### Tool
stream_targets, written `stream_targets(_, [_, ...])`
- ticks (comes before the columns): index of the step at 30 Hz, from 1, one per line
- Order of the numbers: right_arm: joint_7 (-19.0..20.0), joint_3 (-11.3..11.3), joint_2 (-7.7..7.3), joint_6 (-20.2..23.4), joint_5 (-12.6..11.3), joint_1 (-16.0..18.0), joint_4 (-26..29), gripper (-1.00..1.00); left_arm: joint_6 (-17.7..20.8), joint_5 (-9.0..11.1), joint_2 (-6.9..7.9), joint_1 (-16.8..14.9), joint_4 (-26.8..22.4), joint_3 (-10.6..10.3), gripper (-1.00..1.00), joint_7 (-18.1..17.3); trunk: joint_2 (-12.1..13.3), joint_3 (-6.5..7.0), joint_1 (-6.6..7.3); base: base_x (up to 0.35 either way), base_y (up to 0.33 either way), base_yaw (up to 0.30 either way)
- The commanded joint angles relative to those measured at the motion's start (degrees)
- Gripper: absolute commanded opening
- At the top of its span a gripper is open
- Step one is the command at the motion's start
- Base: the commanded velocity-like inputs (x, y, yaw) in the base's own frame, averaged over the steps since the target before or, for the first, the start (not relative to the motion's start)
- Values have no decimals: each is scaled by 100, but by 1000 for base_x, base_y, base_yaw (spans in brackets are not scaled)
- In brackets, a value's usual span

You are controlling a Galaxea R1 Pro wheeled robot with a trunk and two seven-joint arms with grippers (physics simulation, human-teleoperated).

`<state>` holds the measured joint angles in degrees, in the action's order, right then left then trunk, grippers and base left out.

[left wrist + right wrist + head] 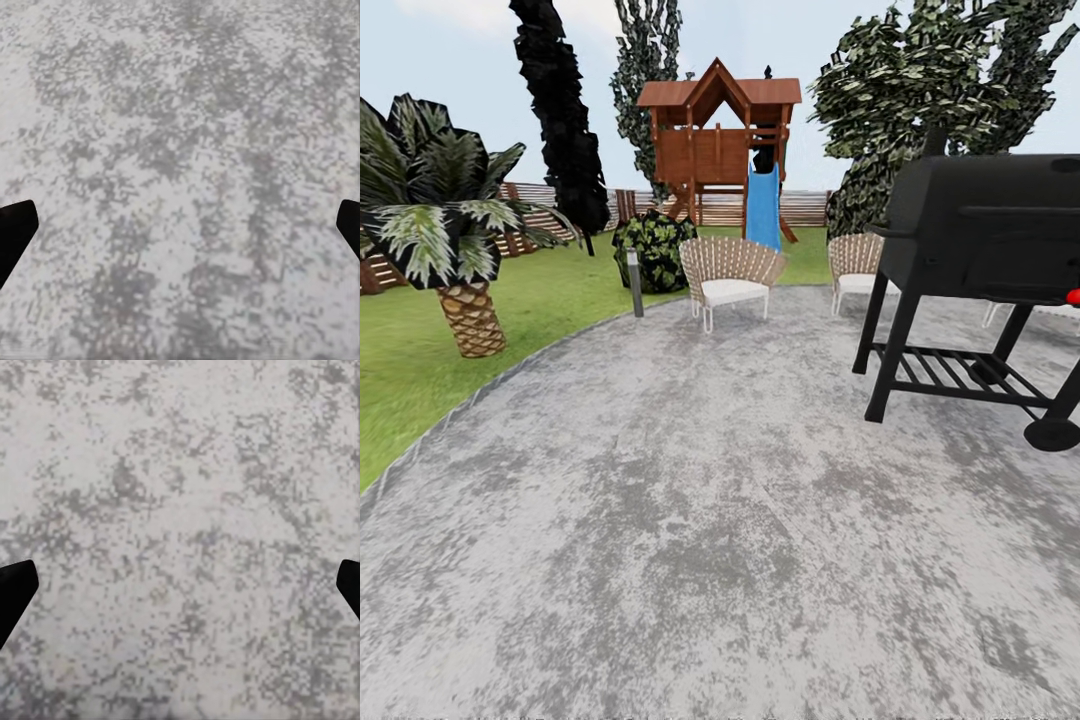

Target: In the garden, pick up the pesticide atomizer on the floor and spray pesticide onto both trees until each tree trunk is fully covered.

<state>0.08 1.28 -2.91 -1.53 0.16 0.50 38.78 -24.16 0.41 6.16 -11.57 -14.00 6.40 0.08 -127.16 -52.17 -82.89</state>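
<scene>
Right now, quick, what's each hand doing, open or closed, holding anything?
Left hand: open, holding nothing, over the grey paving.
Right hand: open, holding nothing, over the same paving.

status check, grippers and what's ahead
Left gripper open, empty, over grey paving. Right gripper the same. Black grill ahead right, wicker chair ahead, palm on the lawn at left.

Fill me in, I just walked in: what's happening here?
Nothing is being handled. The robot stands on a grey paved patio, both grippers open over bare paving: left gripper, right gripper. Ahead are a black barbecue grill, wicker chairs, a short palm on the lawn and a wooden playhouse.
</scene>
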Motion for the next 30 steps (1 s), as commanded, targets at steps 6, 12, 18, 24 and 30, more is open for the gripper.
stream_targets(6, [1,4,1,-14,2,2,-2,100,-19,3,-9,-4,4,3,100,1,-244,-168,-131,0,0,0])
stream_targets(12, [1,4,1,-15,2,2,-2,100,-16,8,-10,-4,2,9,100,1,-284,-241,-153,0,0,0])
stream_targets(18, [-16,8,1,-14,2,2,-2,100,3,19,-10,-4,2,16,100,-1,-284,-296,-153,0,0,0])
stream_targets(24, [-10,1,1,-21,20,2,-1,100,-4,29,-16,-4,2,21,100,-24,-284,-317,-153,82,135,0])
stream_targets(30, [0,-5,1,-20,42,2,-2,100,-9,21,-18,-4,2,12,100,-4,-284,-318,-153,303,120,0])
